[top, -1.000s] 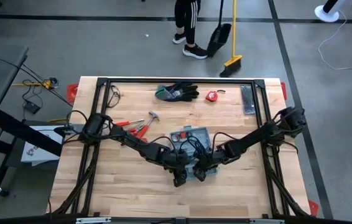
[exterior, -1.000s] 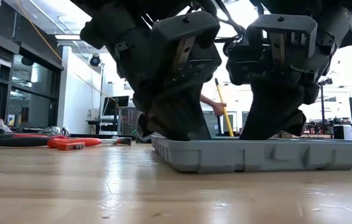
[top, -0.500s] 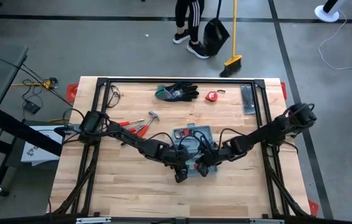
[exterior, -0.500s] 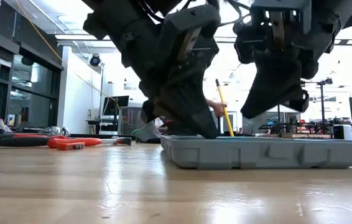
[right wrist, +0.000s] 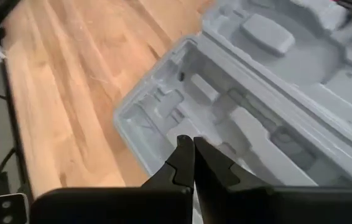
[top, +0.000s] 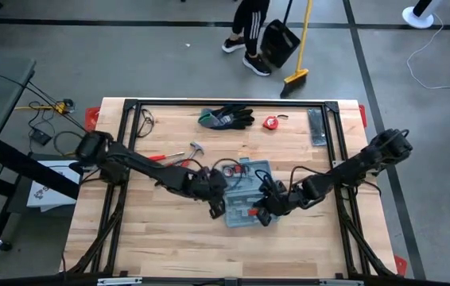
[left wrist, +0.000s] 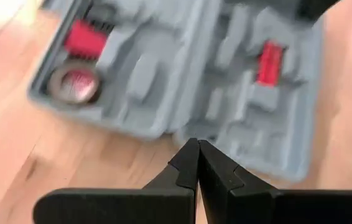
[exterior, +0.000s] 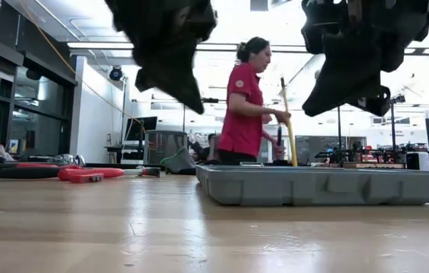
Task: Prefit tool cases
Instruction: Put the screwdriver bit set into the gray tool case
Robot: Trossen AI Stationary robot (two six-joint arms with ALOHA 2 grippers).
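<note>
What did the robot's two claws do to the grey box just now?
Both grippers, left and right, lifted off the open tool case and spread apart, fingers shut, holding nothing. The case slid slightly. The gloves and hammer stayed put.

Much of the open case goes unseen

From above, both arms cover part of the tool case (top: 245, 199); its red pieces (left wrist: 269, 62) are blurred, and the person (top: 250, 32) is cut off.
</note>
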